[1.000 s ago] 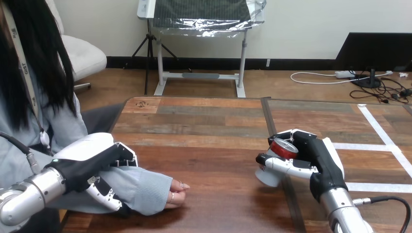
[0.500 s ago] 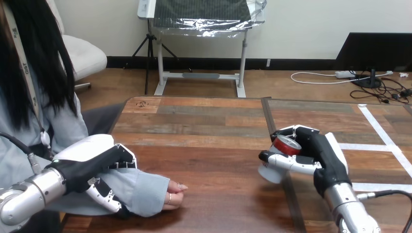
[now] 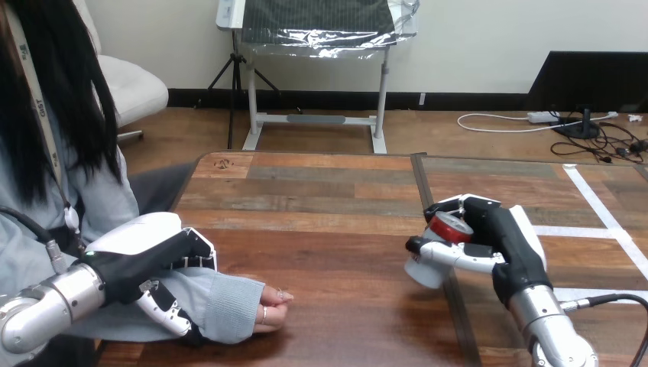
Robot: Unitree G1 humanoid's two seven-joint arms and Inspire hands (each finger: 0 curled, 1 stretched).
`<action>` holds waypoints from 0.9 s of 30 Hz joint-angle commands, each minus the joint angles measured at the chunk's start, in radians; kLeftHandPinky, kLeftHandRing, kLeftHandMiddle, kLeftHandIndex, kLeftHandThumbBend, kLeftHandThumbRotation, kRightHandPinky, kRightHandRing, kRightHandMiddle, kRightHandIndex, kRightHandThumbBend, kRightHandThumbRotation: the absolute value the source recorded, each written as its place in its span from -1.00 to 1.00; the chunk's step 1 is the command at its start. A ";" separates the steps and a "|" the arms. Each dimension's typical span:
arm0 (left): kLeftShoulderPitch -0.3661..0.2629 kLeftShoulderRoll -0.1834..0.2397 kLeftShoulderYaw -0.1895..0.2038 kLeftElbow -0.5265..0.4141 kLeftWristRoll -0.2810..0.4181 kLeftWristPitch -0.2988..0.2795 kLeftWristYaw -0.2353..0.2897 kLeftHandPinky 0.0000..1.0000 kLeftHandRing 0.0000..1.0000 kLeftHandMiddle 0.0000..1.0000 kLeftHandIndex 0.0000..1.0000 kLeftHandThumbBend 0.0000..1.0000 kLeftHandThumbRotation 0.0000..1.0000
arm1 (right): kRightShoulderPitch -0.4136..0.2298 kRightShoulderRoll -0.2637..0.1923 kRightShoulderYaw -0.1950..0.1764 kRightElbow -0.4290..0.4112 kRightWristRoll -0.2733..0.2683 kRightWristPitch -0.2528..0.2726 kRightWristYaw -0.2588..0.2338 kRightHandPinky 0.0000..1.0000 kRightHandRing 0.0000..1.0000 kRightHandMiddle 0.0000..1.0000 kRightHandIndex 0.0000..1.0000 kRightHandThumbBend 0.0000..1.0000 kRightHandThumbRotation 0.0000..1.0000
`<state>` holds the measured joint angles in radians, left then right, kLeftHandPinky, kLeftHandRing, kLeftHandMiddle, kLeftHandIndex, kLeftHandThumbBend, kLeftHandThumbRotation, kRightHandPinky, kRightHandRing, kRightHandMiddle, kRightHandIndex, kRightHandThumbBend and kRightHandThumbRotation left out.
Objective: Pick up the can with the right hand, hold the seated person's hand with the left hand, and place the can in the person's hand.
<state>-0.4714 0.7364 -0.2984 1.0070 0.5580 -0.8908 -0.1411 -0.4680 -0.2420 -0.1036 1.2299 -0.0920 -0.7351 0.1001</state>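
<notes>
The wooden table (image 3: 321, 199) spans the view. At its left side, the left hand (image 3: 149, 256) is clamped on the person's sleeved forearm (image 3: 221, 302), fingers above and thumb below. It sits just behind the person's hand (image 3: 273, 306), which rests loosely curled on the table. Well apart, at right, the right hand (image 3: 500, 241) grips the can (image 3: 435, 248), which is tilted with its red top uppermost.

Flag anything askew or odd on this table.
The red-topped white metal can sits tilted in the right hand, seemingly clear of the wooden table. The person's hand rests curled shut, while the left hand grips the pale-sleeved forearm. Nothing spilled.
</notes>
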 commanded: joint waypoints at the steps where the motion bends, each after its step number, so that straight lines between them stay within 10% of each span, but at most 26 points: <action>1: -0.069 -0.010 0.021 -0.079 -0.034 -0.013 0.001 -0.47 -0.36 -0.23 -0.19 0.88 -1.00 | -0.108 -0.001 0.015 -0.010 -0.020 -0.049 -0.031 -0.25 -0.17 -0.05 0.01 0.61 -1.00; 27: -0.093 -0.063 0.036 -0.190 -0.084 0.040 -0.051 -0.44 -0.34 -0.20 -0.15 0.87 -1.00 | -0.158 0.022 0.093 0.000 -0.137 -0.051 -0.163 -0.21 -0.14 -0.03 0.01 0.66 -1.00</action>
<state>-0.4714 0.7232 -0.2984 0.9106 0.5372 -0.8371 -0.2012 -0.4892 -0.2336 -0.0165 1.2375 -0.2286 -0.7505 -0.0315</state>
